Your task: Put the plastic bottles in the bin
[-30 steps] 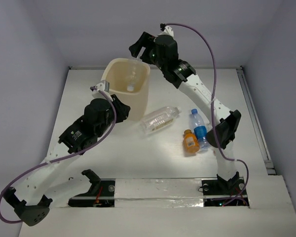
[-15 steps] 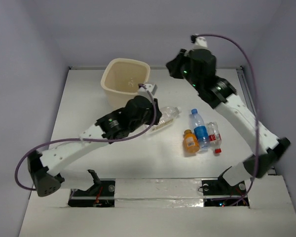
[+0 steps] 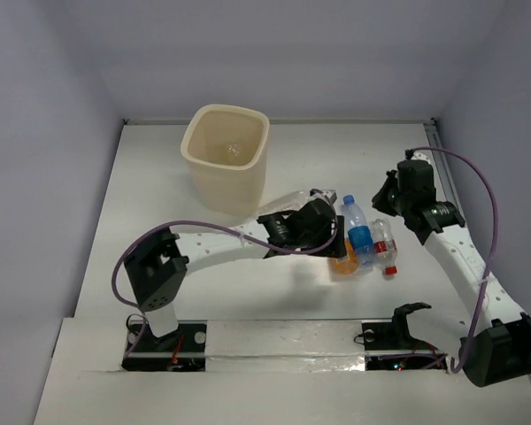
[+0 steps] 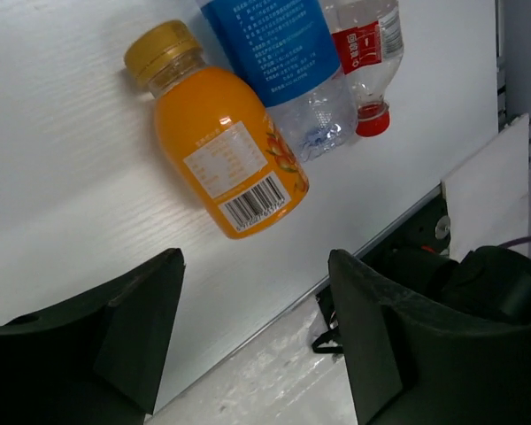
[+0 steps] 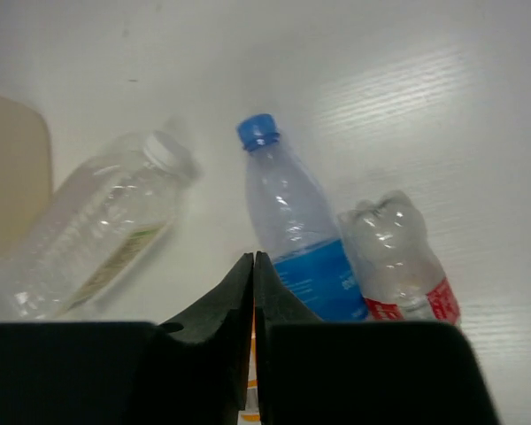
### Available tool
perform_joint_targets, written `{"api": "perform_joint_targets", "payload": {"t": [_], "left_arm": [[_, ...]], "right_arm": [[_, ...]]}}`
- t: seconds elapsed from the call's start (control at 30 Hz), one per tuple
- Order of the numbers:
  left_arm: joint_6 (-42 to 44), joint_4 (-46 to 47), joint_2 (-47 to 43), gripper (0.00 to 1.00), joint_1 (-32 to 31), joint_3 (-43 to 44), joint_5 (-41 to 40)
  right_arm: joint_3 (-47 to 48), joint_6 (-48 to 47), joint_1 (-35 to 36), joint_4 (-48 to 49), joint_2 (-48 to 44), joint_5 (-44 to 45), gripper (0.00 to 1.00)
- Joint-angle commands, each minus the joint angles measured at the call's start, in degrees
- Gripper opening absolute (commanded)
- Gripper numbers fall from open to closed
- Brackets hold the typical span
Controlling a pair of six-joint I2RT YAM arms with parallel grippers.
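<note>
We see the orange juice bottle [image 4: 214, 142] with a golden-yellow cap and a white label bearing a black barcode. The blue-labelled bottle [image 5: 294, 232] is clear with a blue cap, and the red-labelled bottle [image 4: 365, 62] is clear with a red cap. The blurred clear bottle [image 5: 106, 235] has a white cap and perhaps a greenish label. The bin [image 3: 214, 181] is cream and the desk [image 3: 150, 177] is white.
</note>
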Motion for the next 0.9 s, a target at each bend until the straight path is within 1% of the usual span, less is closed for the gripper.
{"api": "perform_joint_targets", "payload": {"t": [0.0,0.03,0.07,0.1,0.17,0.2,0.3,0.33,0.4,0.47,0.6,0.63,0.7,0.77,0.83,0.87], "left_arm": [[-6.3,5.2,3.3,0.65,-0.2,3.4,4.4],[-6.7,5.2,4.5,0.72,-0.2,3.8,4.6],[-7.0,4.7,6.7,0.74,-0.2,4.8,4.5],[-7.6,4.5,7.8,0.75,-0.2,5.1,4.2],[-8.1,3.6,10.2,0.78,-0.2,6.1,2.7],[-8.5,3.5,10.9,0.78,-0.2,6.2,2.1],[-9.2,3.4,13.3,0.8,-0.2,6.5,0.5],[-9.5,3.4,13.7,0.8,-0.2,6.6,0.1],[-10.0,3.6,15.0,0.8,-0.2,6.6,-0.5],[-10.5,4.2,16.0,0.79,-0.2,6.6,-2.8],[-10.3,4.3,17.4,0.73,-0.2,6.6,-4.6],[-10.2,4.4,17.5,0.68,-0.2,6.3,-4.9],[-10.2,5.3,17.4,0.65,0.4,4.8,-5.3],[-10.2,6.7,16.7,0.58,0.9,3.0,-5.1],[-9.8,7.4,16.2,0.46,0.9,2.1,-5.2],[-9.5,7.4,15.8,0.46,0.9,1.5,-5.3]], "right_arm": [[-1.8,-1.5,-4.1,0.5,-2.5,-2.9,0.11],[-1.9,-2.0,-4.7,0.4,-1.6,-4.9,0.17],[-1.7,-2.5,-5.3,0.2,-0.9,-5.5,0.24],[-1.0,-3.0,-5.3,-0.3,-0.2,-6.2,0.44],[0.1,-4.6,-5.3,-1.2,1.9,-7.5,0.57],[0.5,-4.8,-5.3,-1.6,2.4,-7.7,0.69],[1.3,-6.3,-5.3,-2.2,3.6,-7.8,0.81],[1.5,-6.8,-5.3,-2.1,3.9,-9.9,0.83],[1.7,-7.0,-5.3,-2.0,5.8,-11.1,0.85],[2.2,-7.2,-5.3,-1.9,7.4,-12.7,0.86],[3.4,-7.7,-5.3,-1.0,12.8,-14.0,0.88],[3.8,-7.9,-5.3,-1.1,14.9,-14.2,0.88],[5.0,-8.2,-5.3,-1.1,17.1,-14.8,0.89],[5.9,-8.5,-5.3,-1.1,19.9,-14.8,0.89],[7.1,-8.8,-5.3,-1.0,21.6,-14.3,0.89],[7.6,-8.7,-5.3,-1.2,23.6,-14.3,0.89]]}}
